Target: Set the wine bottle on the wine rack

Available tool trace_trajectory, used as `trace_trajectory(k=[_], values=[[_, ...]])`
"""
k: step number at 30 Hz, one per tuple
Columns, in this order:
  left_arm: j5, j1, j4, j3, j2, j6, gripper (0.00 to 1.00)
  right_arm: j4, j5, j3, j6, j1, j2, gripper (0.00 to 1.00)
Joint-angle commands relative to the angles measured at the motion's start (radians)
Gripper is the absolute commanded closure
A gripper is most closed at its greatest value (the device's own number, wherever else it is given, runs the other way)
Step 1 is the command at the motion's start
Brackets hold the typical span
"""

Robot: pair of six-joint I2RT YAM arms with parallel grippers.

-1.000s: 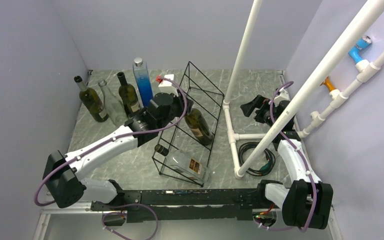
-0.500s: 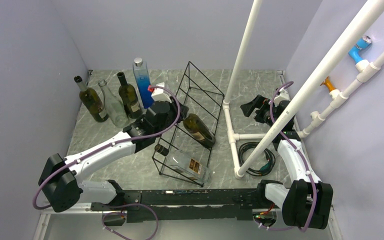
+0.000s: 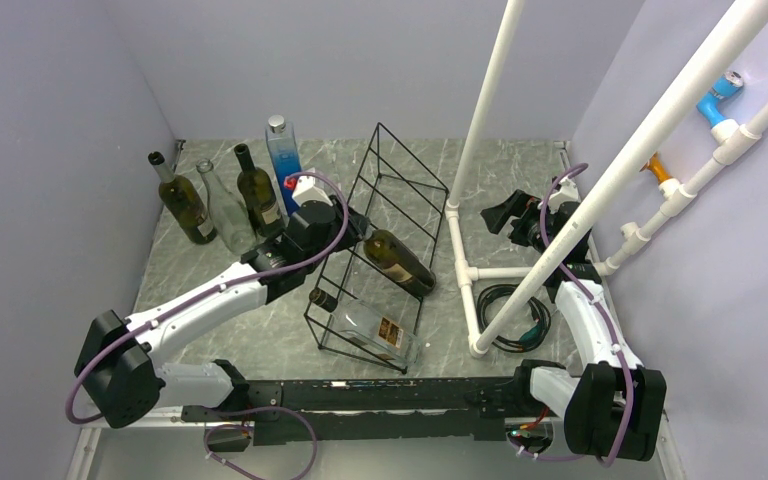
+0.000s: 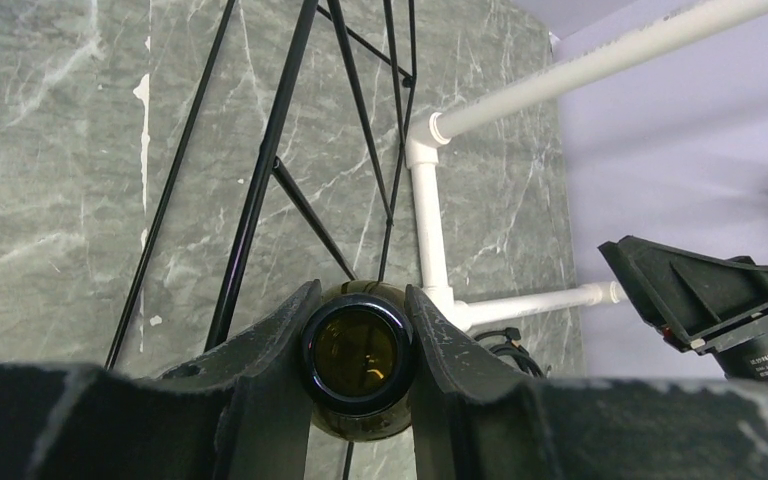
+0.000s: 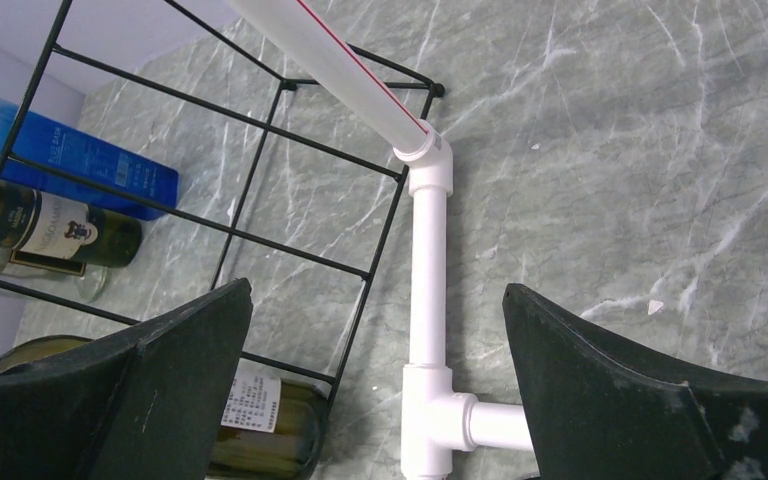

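Bottle (image 3: 400,262) update: left gripper (image 4: 358,296) is still clamped tight on the neck. Over the last second the arm has backed off toward the left, and the body has dropped from a steeper tilt to lying nearly flat through the rack (image 3: 412,156), above the clear bottle (image 3: 372,326) already parked there. Looks basically seated to me, so letting go should be next. Right gripper (image 5: 376,288) sits spread wide, empty, off by the pipe (image 5: 428,250).
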Motion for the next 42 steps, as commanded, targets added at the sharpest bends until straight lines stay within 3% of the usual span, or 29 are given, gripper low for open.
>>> trace_trajectory(k=[1, 9, 14, 25, 31, 42], values=[[0.062, 0.003, -0.005, 0.025, -0.032, -0.024, 1.0, 0.051, -0.013, -0.001, 0.003, 0.002, -0.019, 0.0], [0.096, 0.01, -0.088, 0.076, -0.005, 0.005, 1.0, 0.053, -0.025, -0.001, 0.007, 0.002, -0.021, 0.0], [0.127, 0.01, -0.138, 0.107, 0.016, 0.026, 0.92, 0.064, -0.037, -0.004, 0.015, 0.003, -0.01, 0.0], [0.173, 0.011, -0.164, 0.131, -0.006, 0.126, 0.53, 0.066, -0.037, -0.006, 0.015, 0.003, -0.011, 0.0], [0.133, 0.01, -0.194, 0.133, -0.05, 0.165, 0.33, 0.071, -0.041, -0.008, 0.016, 0.003, -0.012, 0.0], [0.078, 0.01, -0.302, 0.23, -0.094, 0.283, 0.27, 0.066, -0.045, -0.004, 0.014, 0.009, -0.006, 0.0]])
